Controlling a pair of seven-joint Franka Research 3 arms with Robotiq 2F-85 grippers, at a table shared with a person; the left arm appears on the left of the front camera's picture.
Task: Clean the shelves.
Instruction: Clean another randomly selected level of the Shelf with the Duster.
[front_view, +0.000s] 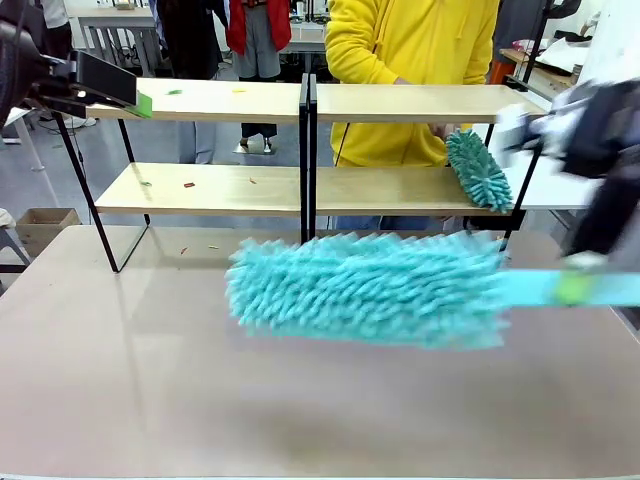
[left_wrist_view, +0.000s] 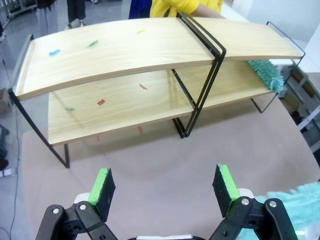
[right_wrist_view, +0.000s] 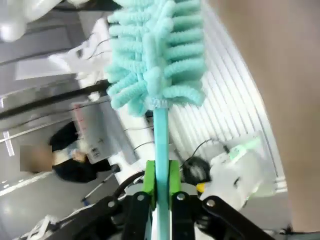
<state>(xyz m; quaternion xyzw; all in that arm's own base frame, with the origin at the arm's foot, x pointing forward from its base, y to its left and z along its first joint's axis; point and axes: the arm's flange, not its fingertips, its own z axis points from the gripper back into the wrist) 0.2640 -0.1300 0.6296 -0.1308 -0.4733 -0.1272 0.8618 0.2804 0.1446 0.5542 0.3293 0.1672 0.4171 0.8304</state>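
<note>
The shelves (front_view: 250, 190) are two wooden two-tier racks on black frames across the far half of the table, also seen in the left wrist view (left_wrist_view: 120, 50). Small coloured scraps (left_wrist_view: 101, 102) lie on the left rack's boards. My right gripper (front_view: 575, 288) is shut on the handle (right_wrist_view: 161, 150) of a teal fluffy duster (front_view: 365, 288), which hangs blurred above the table in front of the racks. My left gripper (front_view: 140, 100) is open and holds nothing, level with the top board's left end; its green pads (left_wrist_view: 102, 186) stand wide apart.
A person in a yellow hoodie (front_view: 400, 50) stands behind the right rack, one hand (front_view: 438, 130) holding a second teal duster (front_view: 478, 170) on its lower board. A few scraps (front_view: 183, 250) lie on the table (front_view: 150, 380) near the left rack's foot.
</note>
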